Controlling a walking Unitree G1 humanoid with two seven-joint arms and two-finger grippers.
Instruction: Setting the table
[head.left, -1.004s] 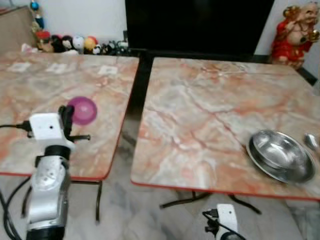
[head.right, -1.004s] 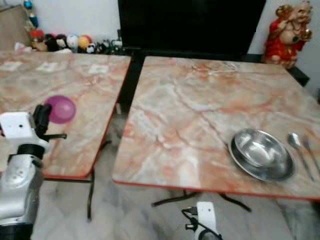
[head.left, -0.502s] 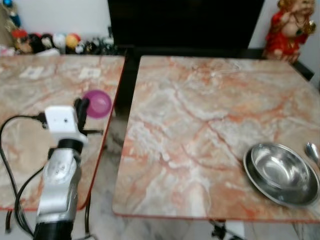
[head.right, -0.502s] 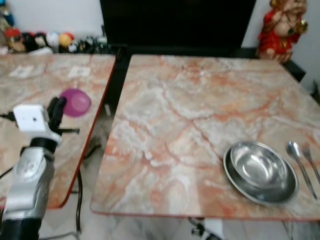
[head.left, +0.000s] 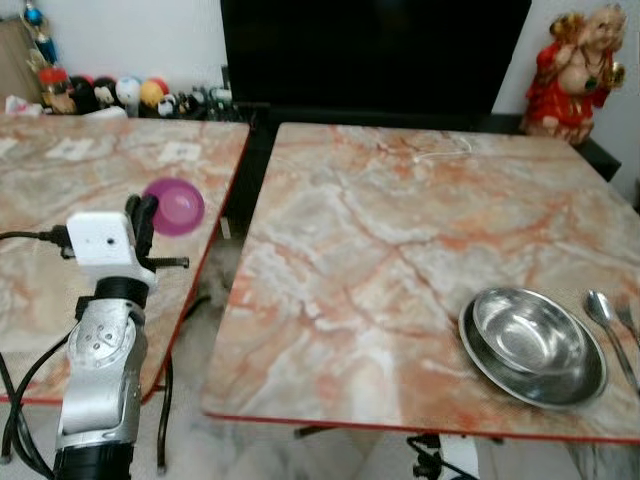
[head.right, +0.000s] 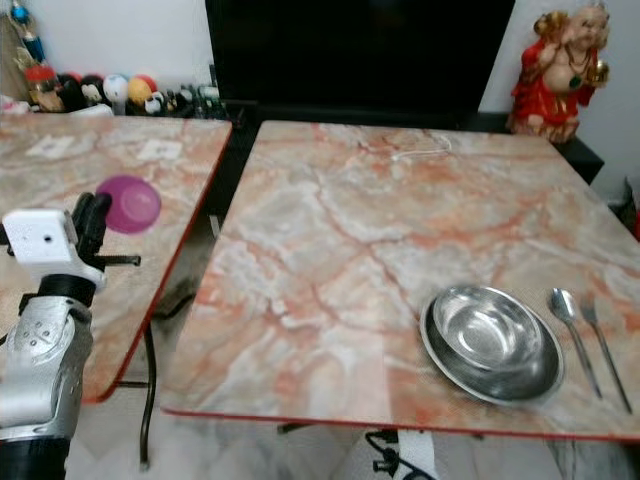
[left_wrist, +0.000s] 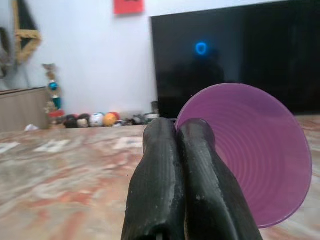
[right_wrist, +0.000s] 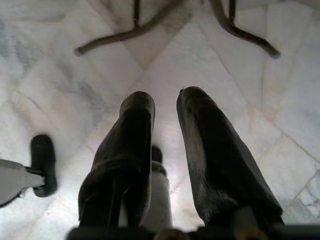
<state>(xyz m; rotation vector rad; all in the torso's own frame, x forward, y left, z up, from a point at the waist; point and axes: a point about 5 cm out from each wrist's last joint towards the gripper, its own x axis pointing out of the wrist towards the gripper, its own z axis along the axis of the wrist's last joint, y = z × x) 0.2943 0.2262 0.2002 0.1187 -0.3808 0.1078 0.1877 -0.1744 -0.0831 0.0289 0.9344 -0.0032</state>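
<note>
Here, the left end effector (left_wrist: 176, 131) holds a round purple plastic bowl (head.left: 174, 206) over the left marble-patterned table (head.left: 60, 200).
Head views: a shiny steel bowl (head.right: 487, 330) on a steel plate (head.right: 535, 380), with spoon (head.right: 570, 325) and fork (head.right: 606, 355) beside, sits on the right marble-patterned table (head.right: 350, 230). Left wrist view: fingers (left_wrist: 200, 180) pressed together on the bowl's rim. Right wrist view: the right end effector (right_wrist: 165, 100) hangs over the tiled floor (right_wrist: 60, 75), fingers apart.

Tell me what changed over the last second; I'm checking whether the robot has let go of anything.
Nothing was let go. The left end effector is still shut on the purple bowl, raised over the left table. The view shifted because the camera moved. The metal bowl and spoon stayed on the right table. The right end effector still hangs open over the floor.
</note>
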